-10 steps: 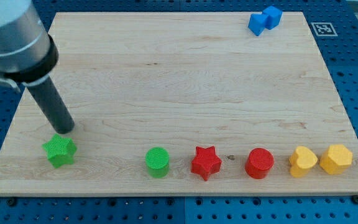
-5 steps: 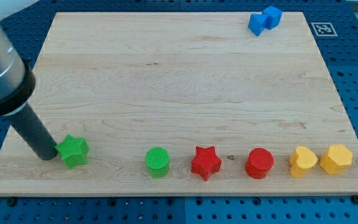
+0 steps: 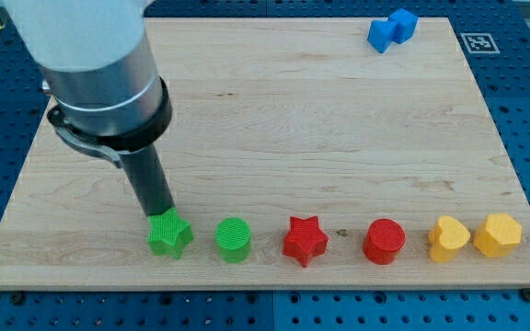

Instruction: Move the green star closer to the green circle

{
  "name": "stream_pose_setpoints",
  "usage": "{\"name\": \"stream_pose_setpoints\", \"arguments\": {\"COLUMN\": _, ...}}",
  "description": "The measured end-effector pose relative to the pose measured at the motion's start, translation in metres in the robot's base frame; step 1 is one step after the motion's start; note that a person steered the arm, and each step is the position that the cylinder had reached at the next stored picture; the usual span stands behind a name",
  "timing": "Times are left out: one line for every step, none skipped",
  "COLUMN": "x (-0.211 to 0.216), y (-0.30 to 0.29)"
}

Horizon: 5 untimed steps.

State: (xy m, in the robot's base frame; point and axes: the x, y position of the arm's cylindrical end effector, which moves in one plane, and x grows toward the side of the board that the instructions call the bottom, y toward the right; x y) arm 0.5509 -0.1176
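The green star point(image 3: 170, 235) lies near the board's bottom edge, left of centre. The green circle point(image 3: 234, 239) stands just to its right, with a small gap between them. My tip point(image 3: 160, 213) rests at the star's upper left edge, touching it. The rod and arm body rise from there toward the view's top left and hide part of the board behind them.
Right of the green circle, along the bottom edge, stand a red star point(image 3: 305, 241), a red circle point(image 3: 384, 242), a yellow heart-like block point(image 3: 448, 238) and a yellow hexagon point(image 3: 497, 234). Two blue blocks point(image 3: 391, 29) sit at the top right. A marker tag point(image 3: 477, 42) lies beside the wooden board point(image 3: 320, 119).
The green star has slid right along the bottom edge, from the far left to just beside the green circle. My tip moved right with it, from its left side to its upper left.
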Motion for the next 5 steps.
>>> {"name": "stream_pose_setpoints", "arguments": {"x": 0.003, "y": 0.005}}
{"name": "stream_pose_setpoints", "arguments": {"x": 0.003, "y": 0.005}}
{"name": "stream_pose_setpoints", "arguments": {"x": 0.003, "y": 0.005}}
{"name": "stream_pose_setpoints", "arguments": {"x": 0.001, "y": -0.005}}
{"name": "stream_pose_setpoints", "arguments": {"x": -0.003, "y": -0.035}}
